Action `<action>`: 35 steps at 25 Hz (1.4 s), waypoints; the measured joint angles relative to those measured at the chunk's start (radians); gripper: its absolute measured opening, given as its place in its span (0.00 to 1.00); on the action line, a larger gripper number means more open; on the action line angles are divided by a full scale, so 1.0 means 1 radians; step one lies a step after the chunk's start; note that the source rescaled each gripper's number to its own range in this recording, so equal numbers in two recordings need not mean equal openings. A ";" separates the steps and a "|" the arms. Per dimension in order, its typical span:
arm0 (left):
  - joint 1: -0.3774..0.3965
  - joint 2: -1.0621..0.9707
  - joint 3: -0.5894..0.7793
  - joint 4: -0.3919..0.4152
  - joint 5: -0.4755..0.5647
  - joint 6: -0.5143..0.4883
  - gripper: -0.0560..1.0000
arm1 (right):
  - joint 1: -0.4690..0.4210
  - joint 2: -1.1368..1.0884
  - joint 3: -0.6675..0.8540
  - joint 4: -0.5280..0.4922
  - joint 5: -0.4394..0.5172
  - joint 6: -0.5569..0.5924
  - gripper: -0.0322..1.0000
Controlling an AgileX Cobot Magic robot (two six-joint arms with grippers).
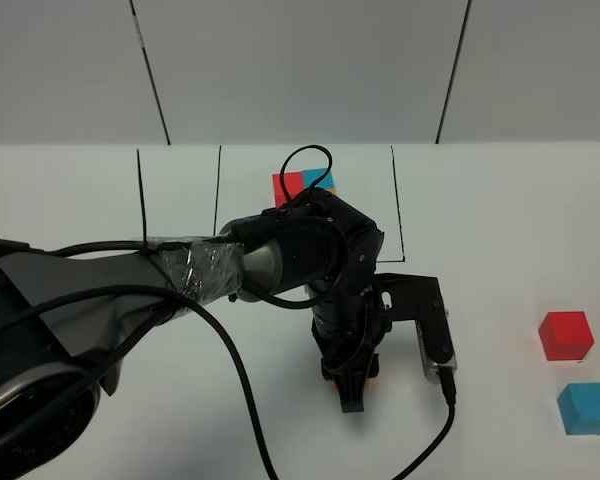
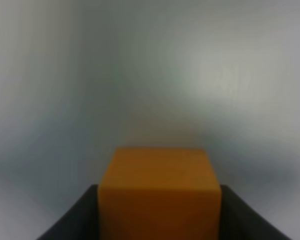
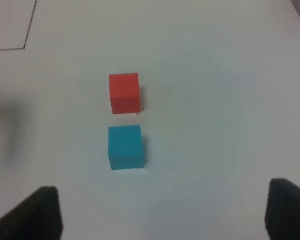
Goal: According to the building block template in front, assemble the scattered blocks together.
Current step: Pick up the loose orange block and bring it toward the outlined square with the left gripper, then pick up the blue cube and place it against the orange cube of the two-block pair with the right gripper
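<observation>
The orange block [image 2: 160,195] sits between the two black fingers [image 2: 72,222] of my left gripper [image 1: 352,385], which is shut on it low over the table's middle front. In the high view only slivers of the orange block [image 1: 368,371] show beside the wrist. The red block [image 1: 565,335] and the blue block [image 1: 587,408] rest apart at the right. The right wrist view shows the same red block [image 3: 125,93] and blue block [image 3: 125,147], with my right gripper [image 3: 162,212] open and well short of them. The building block template [image 1: 305,183] is partly hidden behind the left arm.
Thin black lines [image 1: 395,200] mark out a rectangle on the white table around the template; a corner of a line [image 3: 25,47] shows in the right wrist view. A black cable [image 1: 435,440] trails from the left wrist toward the front edge.
</observation>
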 joint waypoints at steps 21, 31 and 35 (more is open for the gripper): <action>0.000 0.000 0.000 0.005 0.023 -0.002 0.55 | 0.000 0.000 0.000 0.000 0.000 0.000 0.87; 0.000 -0.044 -0.036 0.028 0.086 -0.005 0.55 | 0.000 0.000 0.000 0.000 0.000 0.000 0.87; 0.000 -0.066 -0.079 0.034 0.171 -0.015 0.55 | 0.000 0.000 0.000 0.000 0.000 0.000 0.87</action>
